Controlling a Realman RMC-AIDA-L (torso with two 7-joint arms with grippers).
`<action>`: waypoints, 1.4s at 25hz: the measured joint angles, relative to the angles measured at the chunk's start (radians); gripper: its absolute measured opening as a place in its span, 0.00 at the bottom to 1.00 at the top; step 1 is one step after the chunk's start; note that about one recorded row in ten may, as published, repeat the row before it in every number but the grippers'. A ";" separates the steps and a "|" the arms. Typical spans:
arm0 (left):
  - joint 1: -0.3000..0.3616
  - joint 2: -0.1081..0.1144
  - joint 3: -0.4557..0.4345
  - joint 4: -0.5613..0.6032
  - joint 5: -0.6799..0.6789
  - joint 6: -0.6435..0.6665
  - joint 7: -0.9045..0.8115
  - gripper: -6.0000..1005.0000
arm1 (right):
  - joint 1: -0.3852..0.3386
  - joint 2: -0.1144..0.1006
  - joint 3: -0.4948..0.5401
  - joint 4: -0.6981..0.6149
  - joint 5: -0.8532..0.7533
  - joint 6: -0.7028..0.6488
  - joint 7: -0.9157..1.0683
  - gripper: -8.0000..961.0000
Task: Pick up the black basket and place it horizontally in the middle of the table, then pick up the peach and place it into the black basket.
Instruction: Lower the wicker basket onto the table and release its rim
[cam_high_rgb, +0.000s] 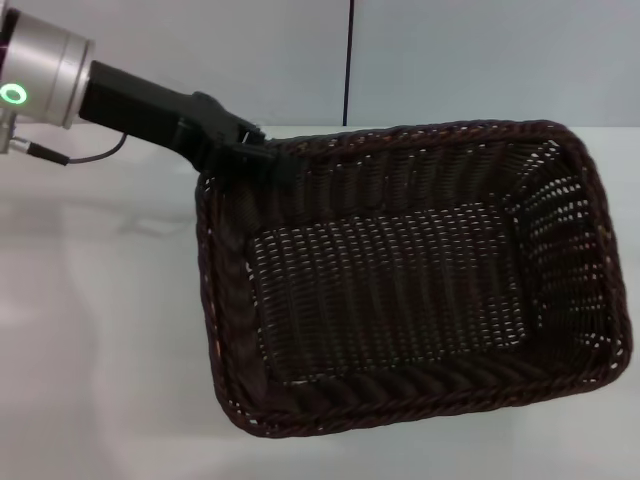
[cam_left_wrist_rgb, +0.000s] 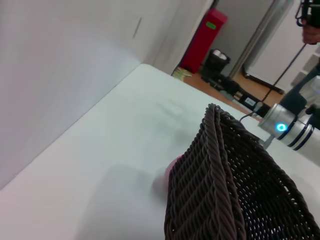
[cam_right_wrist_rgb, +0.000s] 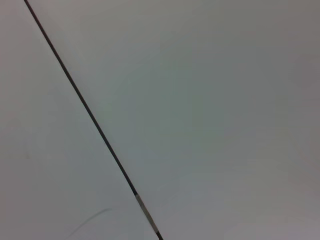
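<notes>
The black basket (cam_high_rgb: 400, 280) fills most of the head view, tilted with its open side towards me and its woven bottom in view. My left gripper (cam_high_rgb: 247, 148) is shut on the braided rim at the basket's far left corner. In the left wrist view the basket's corner (cam_left_wrist_rgb: 215, 190) rises close up. A pale pink bit of the peach (cam_left_wrist_rgb: 167, 174) peeks out beside it on the white table (cam_left_wrist_rgb: 100, 150). The head view hides the peach. My right arm's silver wrist (cam_left_wrist_rgb: 286, 126) shows beyond the basket, with its black gripper.
The white table (cam_high_rgb: 100, 350) runs to a grey wall with a dark vertical seam (cam_high_rgb: 350, 60). Past the table's far end stand a red box (cam_left_wrist_rgb: 205, 37) and a black bin (cam_left_wrist_rgb: 218, 60) on the floor. The right wrist view shows only a plain grey surface crossed by a dark line (cam_right_wrist_rgb: 90, 115).
</notes>
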 joint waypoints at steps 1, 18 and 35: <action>-0.010 -0.006 0.002 0.000 0.000 -0.006 0.012 0.21 | 0.001 0.000 -0.001 0.001 0.000 0.001 0.000 0.69; -0.025 -0.019 0.015 0.001 0.001 -0.100 0.051 0.21 | 0.011 0.000 -0.013 0.004 0.000 0.016 -0.002 0.69; -0.032 -0.052 0.030 0.018 0.000 -0.180 0.083 0.21 | 0.012 0.000 -0.014 0.011 0.000 0.028 -0.002 0.69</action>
